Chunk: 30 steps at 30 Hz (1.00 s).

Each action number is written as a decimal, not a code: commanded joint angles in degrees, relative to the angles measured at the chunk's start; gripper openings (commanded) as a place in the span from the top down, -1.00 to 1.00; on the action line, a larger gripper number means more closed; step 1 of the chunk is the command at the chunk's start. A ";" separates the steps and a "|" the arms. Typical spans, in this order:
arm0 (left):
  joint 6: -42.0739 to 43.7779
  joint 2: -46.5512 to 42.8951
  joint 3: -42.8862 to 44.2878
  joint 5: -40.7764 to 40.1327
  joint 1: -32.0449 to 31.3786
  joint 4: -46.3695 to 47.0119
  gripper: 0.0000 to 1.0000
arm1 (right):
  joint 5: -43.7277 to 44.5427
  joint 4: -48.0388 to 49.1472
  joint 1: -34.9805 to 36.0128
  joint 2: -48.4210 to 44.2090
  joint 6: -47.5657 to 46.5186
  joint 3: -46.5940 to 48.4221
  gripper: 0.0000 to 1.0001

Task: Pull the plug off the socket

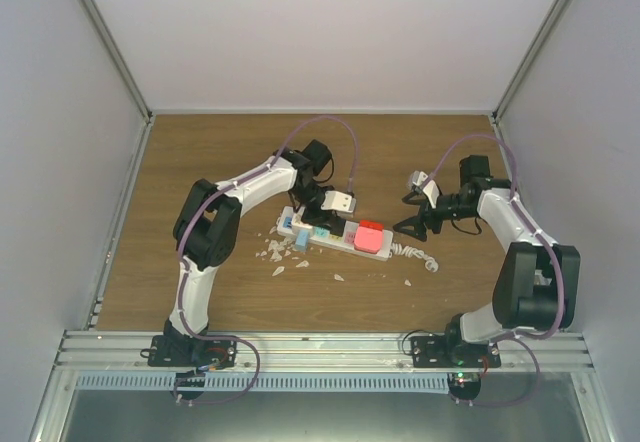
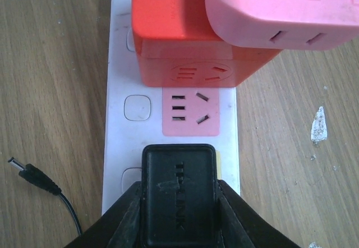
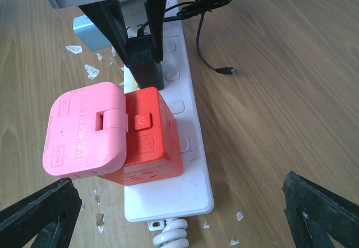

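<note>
The socket is a long white power strip [image 1: 335,241], also in the left wrist view [image 2: 118,79] and right wrist view [image 3: 193,164]. A black plug [image 2: 178,194] sits in it, also in the right wrist view [image 3: 143,63]. My left gripper [image 2: 178,214] is shut on the black plug, one finger on each side; it shows in the top view [image 1: 322,217] above the strip's middle. A red cube adapter [image 3: 148,141] with a pink block [image 3: 84,130] on it sits in the strip near its coiled cord [image 3: 171,234]. My right gripper [image 1: 415,224] is open, wide of the strip's cord end.
A thin black cable with a barrel tip [image 3: 227,69] lies on the wood beside the strip, also in the left wrist view [image 2: 33,176]. White chips [image 1: 275,255] litter the table. A light blue block [image 3: 90,32] lies at the strip's far end.
</note>
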 commanded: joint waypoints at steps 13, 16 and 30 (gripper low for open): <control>-3.92 -8.64 -4.47 3.46 0.84 6.11 0.62 | -0.59 -0.23 -0.55 1.42 -0.73 1.75 -0.99; -4.26 -9.13 -4.39 4.19 1.28 5.99 0.63 | -0.50 -0.38 -0.60 1.34 -1.07 1.55 -0.99; -7.30 -9.84 0.59 6.93 3.67 2.75 0.64 | -0.79 -0.01 -0.53 1.82 -1.48 1.99 -0.99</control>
